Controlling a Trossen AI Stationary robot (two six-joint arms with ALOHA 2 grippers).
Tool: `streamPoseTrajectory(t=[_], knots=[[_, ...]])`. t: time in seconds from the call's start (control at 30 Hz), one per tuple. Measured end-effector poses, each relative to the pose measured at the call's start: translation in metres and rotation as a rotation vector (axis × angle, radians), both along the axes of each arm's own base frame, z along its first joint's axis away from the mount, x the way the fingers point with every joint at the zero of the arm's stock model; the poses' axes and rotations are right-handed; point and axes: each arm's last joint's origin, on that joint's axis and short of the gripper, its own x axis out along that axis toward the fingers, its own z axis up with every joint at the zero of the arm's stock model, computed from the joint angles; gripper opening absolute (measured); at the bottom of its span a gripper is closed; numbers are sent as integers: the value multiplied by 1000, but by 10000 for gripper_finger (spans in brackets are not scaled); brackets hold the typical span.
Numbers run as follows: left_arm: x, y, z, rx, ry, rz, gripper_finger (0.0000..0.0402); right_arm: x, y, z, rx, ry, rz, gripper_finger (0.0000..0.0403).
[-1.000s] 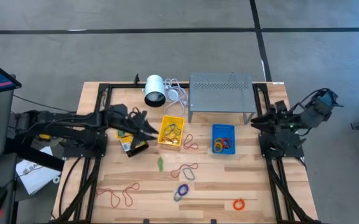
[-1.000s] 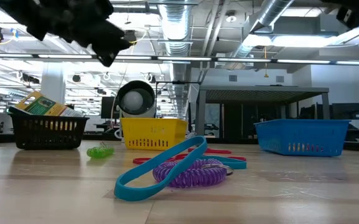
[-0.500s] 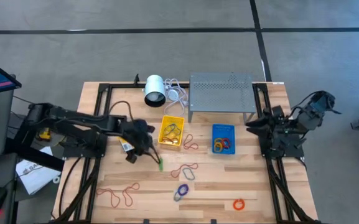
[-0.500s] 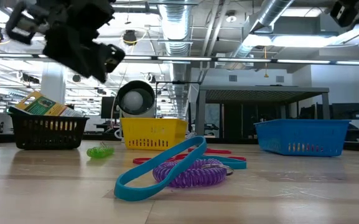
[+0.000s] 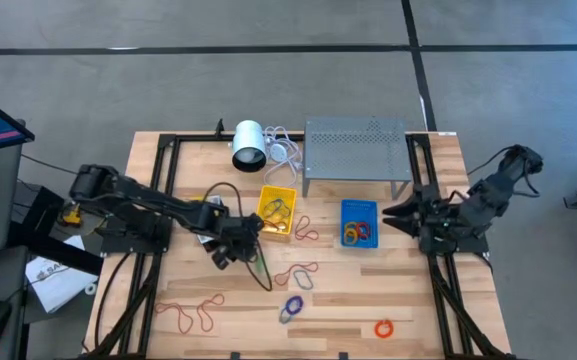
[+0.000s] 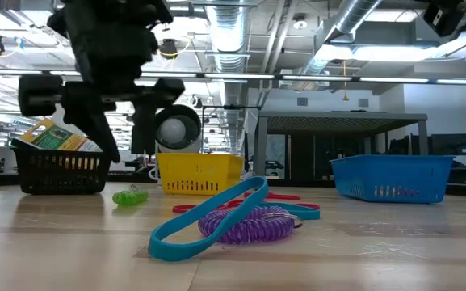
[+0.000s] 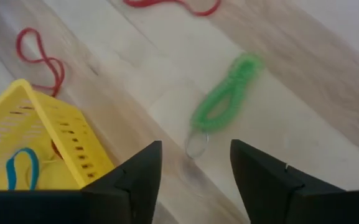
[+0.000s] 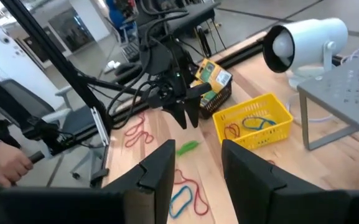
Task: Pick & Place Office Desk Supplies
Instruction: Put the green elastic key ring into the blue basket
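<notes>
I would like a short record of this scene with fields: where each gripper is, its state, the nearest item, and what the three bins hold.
left gripper: above the table, over the green coiled band, fingers open, holding nothing
right gripper: at the table's right side, beside the blue bin, fingers apart, empty
yellow bin: several bands, one blue
blue bin: coloured bands
black bin: yellow-and-green packets
loose on table: red bands, purple coil, orange ring

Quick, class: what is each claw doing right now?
Left claw: open, empty, above the green coiled band.
Right claw: open, holding nothing.
</notes>
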Motion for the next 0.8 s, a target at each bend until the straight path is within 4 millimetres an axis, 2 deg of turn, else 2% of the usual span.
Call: streamPoseTrajectory(t=[0.3, 0.47, 0.8], knots=[[10, -17, -11, 29, 31, -92, 225, 11, 9, -5, -7, 37, -6, 127], [15, -26, -15, 67, -12, -103, 221, 13, 11, -6, -12, 45, -6, 127], [16, -36, -38, 146, 56, -164, 207, 18, 15, -5, 2, 29, -3, 127]])
